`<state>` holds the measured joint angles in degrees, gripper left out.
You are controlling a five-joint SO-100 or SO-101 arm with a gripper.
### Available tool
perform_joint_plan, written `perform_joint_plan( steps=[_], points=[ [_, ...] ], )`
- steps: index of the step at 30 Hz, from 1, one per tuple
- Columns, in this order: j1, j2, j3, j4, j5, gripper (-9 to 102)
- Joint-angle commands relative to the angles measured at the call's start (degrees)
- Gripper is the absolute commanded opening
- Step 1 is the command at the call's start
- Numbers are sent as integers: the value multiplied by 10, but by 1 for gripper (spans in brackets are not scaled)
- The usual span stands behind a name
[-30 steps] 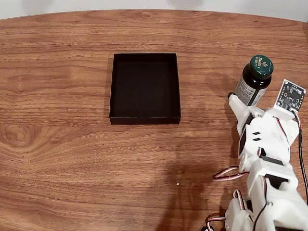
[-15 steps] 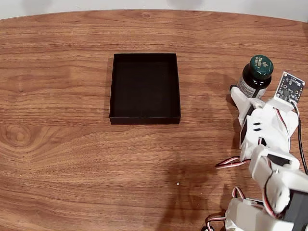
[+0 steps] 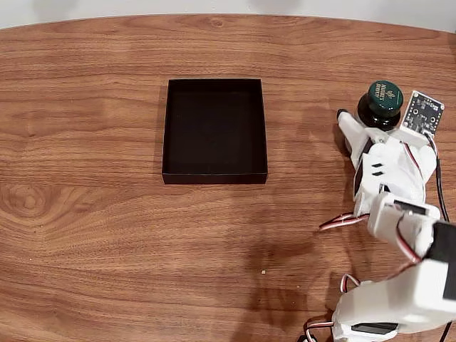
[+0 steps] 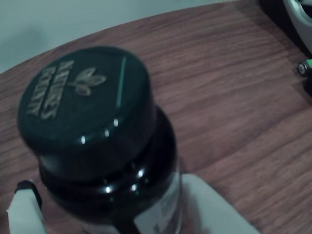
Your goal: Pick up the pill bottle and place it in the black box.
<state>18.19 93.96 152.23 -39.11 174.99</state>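
Note:
The pill bottle (image 3: 382,102), dark with a green printed cap, stands upright at the right side of the table in the fixed view. In the wrist view the pill bottle (image 4: 97,126) looms close and large. My gripper (image 3: 374,120) reaches in from below and straddles the bottle. One white finger (image 3: 348,130) lies to the bottle's left, and the other side is hidden under the small circuit board (image 3: 422,111). In the wrist view one slim finger (image 4: 22,207) stands slightly off the bottle's left, and a broad white jaw sits against its lower right. The black box (image 3: 214,176) lies empty, well to the left.
My white arm (image 3: 399,214), with loose red-and-white wires (image 3: 342,221), fills the lower right of the fixed view. The wooden table's far edge (image 3: 228,16) curves along the top. A pale object and a small green-tipped item (image 4: 304,66) sit at the wrist view's right edge.
My gripper has moved up the fixed view toward the bottle, so its fingers now flank the bottle and cover the label. The bottle and box stay put.

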Motion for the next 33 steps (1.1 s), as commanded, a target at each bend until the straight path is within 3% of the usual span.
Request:
perform_joint_plan(
  steps=[1,13,33],
  points=[
    [-2,-25,-61,-39,-2,35],
    [-3,-93,-101,-84,-21,31],
    [-46,-35,-59,-97,-33,17]
  ],
)
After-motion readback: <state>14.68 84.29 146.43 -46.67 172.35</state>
